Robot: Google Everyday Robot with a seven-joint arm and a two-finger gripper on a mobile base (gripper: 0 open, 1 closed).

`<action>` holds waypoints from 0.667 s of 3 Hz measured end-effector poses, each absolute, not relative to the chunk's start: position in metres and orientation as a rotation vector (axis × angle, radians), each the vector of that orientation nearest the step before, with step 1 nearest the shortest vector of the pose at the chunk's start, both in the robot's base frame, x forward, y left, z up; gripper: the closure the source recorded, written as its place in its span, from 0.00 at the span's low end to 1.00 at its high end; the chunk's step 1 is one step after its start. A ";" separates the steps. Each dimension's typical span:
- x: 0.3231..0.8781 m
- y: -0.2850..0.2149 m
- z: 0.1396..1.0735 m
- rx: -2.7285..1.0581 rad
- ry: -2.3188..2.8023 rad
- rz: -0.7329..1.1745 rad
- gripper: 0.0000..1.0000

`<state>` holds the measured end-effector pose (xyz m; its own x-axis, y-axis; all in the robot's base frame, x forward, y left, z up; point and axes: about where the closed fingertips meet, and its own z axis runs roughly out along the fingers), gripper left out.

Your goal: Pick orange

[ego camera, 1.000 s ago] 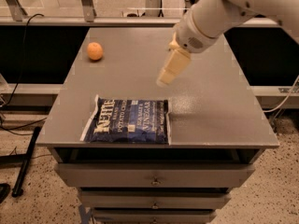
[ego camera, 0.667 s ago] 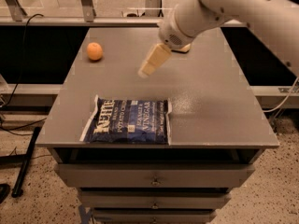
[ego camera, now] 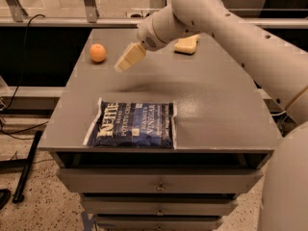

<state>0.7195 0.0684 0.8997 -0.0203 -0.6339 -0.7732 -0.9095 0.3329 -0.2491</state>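
The orange (ego camera: 97, 52) is a small round fruit on the far left part of the grey table (ego camera: 211, 105). My gripper (ego camera: 126, 59) hangs above the table just right of the orange, a short gap away, with its pale fingers pointing down-left toward it. The white arm reaches in from the lower right across the table. The gripper holds nothing that I can see.
A blue chip bag (ego camera: 132, 124) lies flat near the table's front edge. A pale yellow sponge (ego camera: 186, 44) sits at the back, partly behind the arm. Drawers (ego camera: 159, 182) are below the tabletop. A black cable runs on the floor at left.
The gripper has swung left across the table, from right of centre to close beside the orange. The sponge at the back is now uncovered. The orange and bag have not moved.
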 end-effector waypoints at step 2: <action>0.758 0.138 0.867 -1.319 1.730 0.562 0.00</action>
<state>0.7583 0.1376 0.8670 -0.0655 -0.5396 -0.8394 -0.9300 0.3380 -0.1447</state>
